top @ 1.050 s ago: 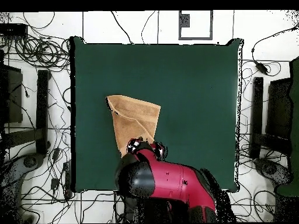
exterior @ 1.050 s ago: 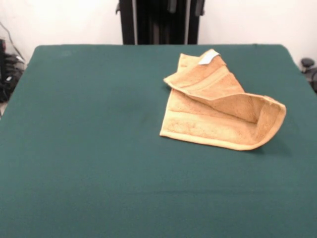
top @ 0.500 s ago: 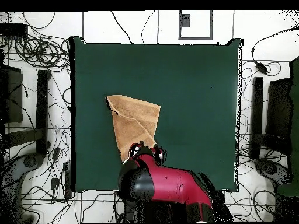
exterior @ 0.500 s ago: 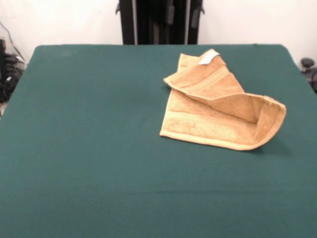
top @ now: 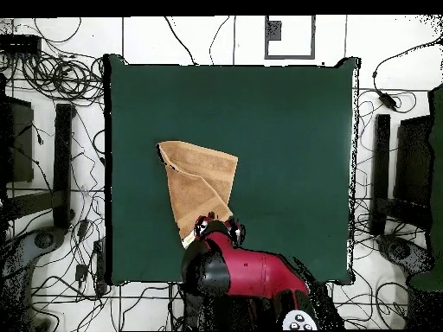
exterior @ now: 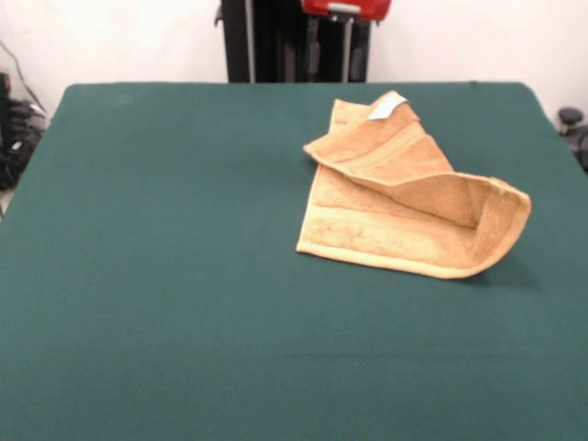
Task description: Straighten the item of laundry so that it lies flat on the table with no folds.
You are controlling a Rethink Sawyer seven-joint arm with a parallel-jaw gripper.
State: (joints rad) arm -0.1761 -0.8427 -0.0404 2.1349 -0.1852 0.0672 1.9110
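While the arm (top: 247,275) hangs over the table's near edge in the overhead view, we see its gripper (top: 216,230) by the untagged corner of the towel's narrow end, so the cloth stretches away from the gripper, out over the table (top: 294,130). The gripper is wide open, though the wrist hides it from above; the front view faintly shows its fingers apart below a red part of the arm (exterior: 344,8) at the top edge.

We see the towel on the green table, to one side of its middle and nearer the robot's edge than the far one. It lies folded over itself: an upper flap crosses the lower layer on a diagonal, and one side curls up into an open loop (exterior: 501,230). From above, its long axis runs from the narrow end by the gripper to the broad end farther out. The white tag (exterior: 386,107) sits on that narrow end. We judge the coming move turns on this end, since it is the part closest to the gripper.
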